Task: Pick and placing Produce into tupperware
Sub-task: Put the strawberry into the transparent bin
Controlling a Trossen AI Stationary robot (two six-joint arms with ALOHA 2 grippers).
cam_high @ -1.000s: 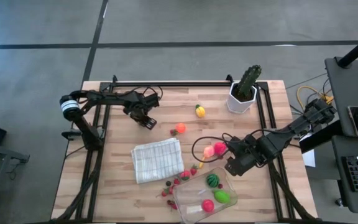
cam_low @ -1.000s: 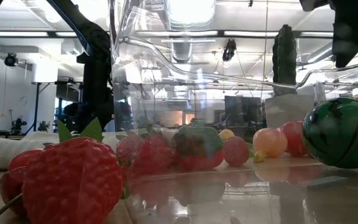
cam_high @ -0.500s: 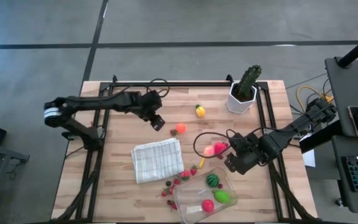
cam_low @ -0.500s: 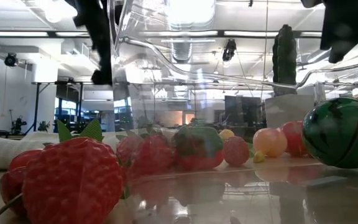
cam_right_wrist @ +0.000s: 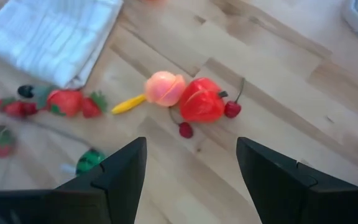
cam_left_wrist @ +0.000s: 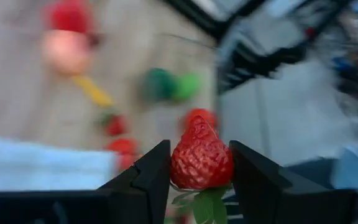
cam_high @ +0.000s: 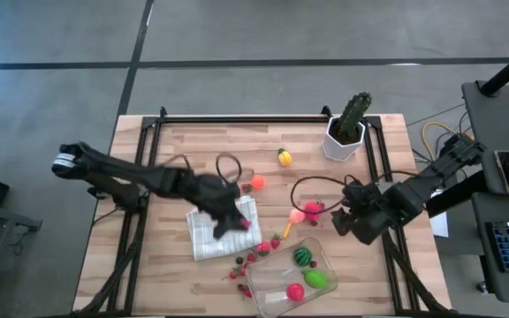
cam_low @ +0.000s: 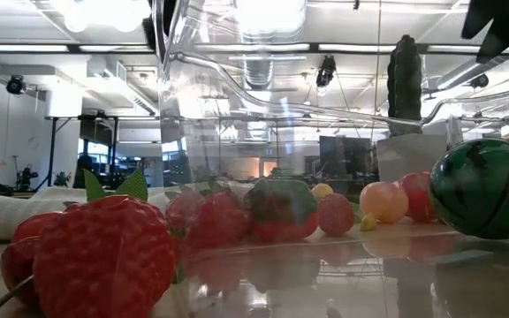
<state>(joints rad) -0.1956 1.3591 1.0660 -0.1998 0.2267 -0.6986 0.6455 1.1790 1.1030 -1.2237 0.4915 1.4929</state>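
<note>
My left gripper [cam_high: 232, 221] hangs over the white checked cloth [cam_high: 208, 237], shut on a red strawberry [cam_left_wrist: 201, 158]. My right gripper [cam_high: 352, 223] stands open above the wood, just right of a peach [cam_right_wrist: 165, 88] and a red fruit [cam_right_wrist: 202, 99], with nothing between its fingers. The clear tupperware [cam_high: 277, 296] sits at the table's near edge and holds a green striped melon [cam_high: 301, 256], a green piece [cam_high: 315, 279] and a red piece [cam_high: 295, 291]. Small strawberries and berries [cam_high: 259, 254] lie on the wood between the cloth and the tupperware. My left gripper pinches the strawberry's two sides [cam_left_wrist: 178, 163] between its two fingers. The pointed end faces away from the wrist, and the green leaves [cam_left_wrist: 199, 202] face back toward it. The fingers slant downward. The strawberry is lifted clear, above the cloth.
A cactus in a white pot [cam_high: 347, 131] stands at the far right. A yellow fruit [cam_high: 284, 157] and an orange one [cam_high: 256, 183] lie on the far middle of the table. Black rails [cam_high: 237, 118] frame the wooden top. Bare wood lies at the near left.
My left gripper has swung from the far left of the table toward the near right. It has risen and turned on the way, and now hangs over the cloth. My right gripper has drawn back a little toward the table's right edge and up. The produce on the table has stayed put.
</note>
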